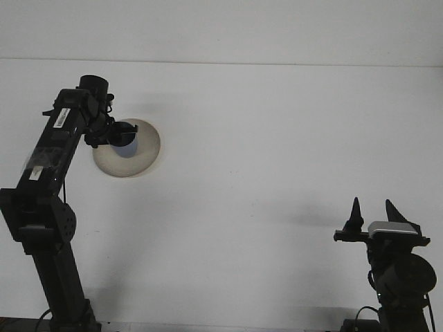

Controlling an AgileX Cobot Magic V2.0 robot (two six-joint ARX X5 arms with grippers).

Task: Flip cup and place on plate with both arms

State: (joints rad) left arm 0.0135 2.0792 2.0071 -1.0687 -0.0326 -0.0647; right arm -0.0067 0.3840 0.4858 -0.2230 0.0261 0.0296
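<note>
A beige plate (142,158) lies on the white table at the left. On it stands a blue cup (129,149), its top part hidden behind my left gripper (123,135). That gripper hovers at the cup's upper edge, open. At the lower right my right gripper (374,211) points upward, far from the plate, open with nothing between its fingertips.
The white table (277,152) spreads between the two arms and ends at a back edge near the top of the view. My left arm's dark column (52,235) rises along the left side.
</note>
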